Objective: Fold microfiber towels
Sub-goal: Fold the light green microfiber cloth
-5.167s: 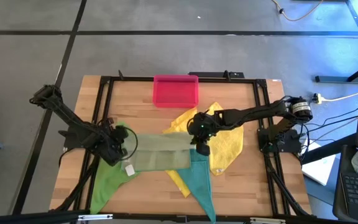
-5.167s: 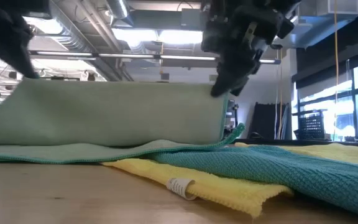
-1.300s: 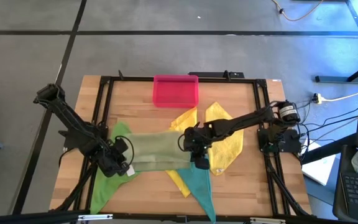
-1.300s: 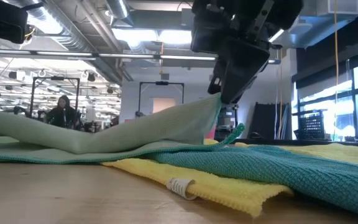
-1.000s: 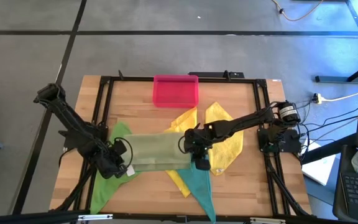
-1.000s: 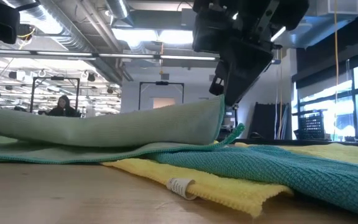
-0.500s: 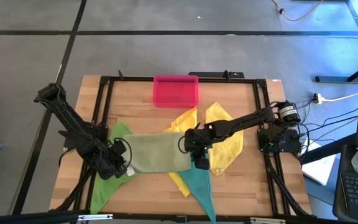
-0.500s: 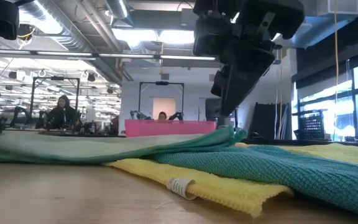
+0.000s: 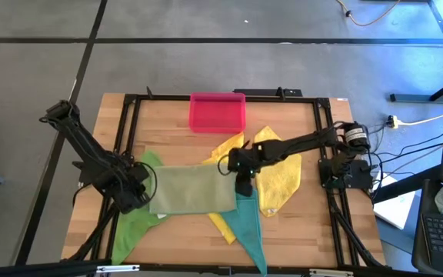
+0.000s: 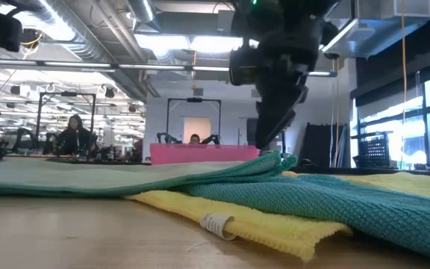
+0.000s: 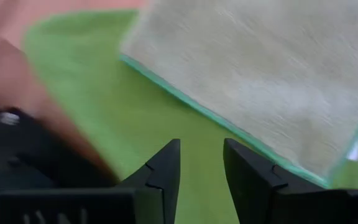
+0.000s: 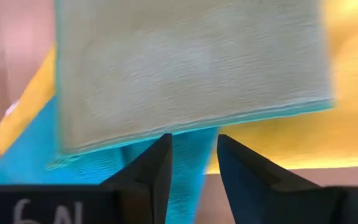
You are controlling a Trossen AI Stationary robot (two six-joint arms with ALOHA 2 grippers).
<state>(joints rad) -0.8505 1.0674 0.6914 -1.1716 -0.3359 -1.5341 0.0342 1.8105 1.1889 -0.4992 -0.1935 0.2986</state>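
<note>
The pale olive towel (image 9: 192, 191) lies folded and flat on the pile; in the low view, the pale olive towel (image 10: 88, 178) rests on the others. Under its left end spreads the bright green towel (image 9: 133, 223); under its right end lie the teal towel (image 9: 249, 231) and one yellow towel (image 9: 280, 183). My left gripper (image 9: 140, 188) hovers open at the folded towel's left end, over the bright green towel (image 11: 148, 124). My right gripper (image 9: 241, 181) hovers open at its right end, above the teal towel (image 12: 188, 165). Neither touches cloth.
A pink tray (image 9: 218, 111) stands at the table's far middle. A black frame (image 9: 129, 115) runs round the tabletop. Bare wood shows at the far left (image 9: 160, 131) and near right (image 9: 314, 231). A white tag (image 10: 216, 223) sticks out of a yellow towel.
Both grippers have let go of the pale olive towel's raised edge. That edge has dropped, and the towel now lies flat, folded over on itself. My left gripper has moved slightly toward the table's left and near side; my right has come lower.
</note>
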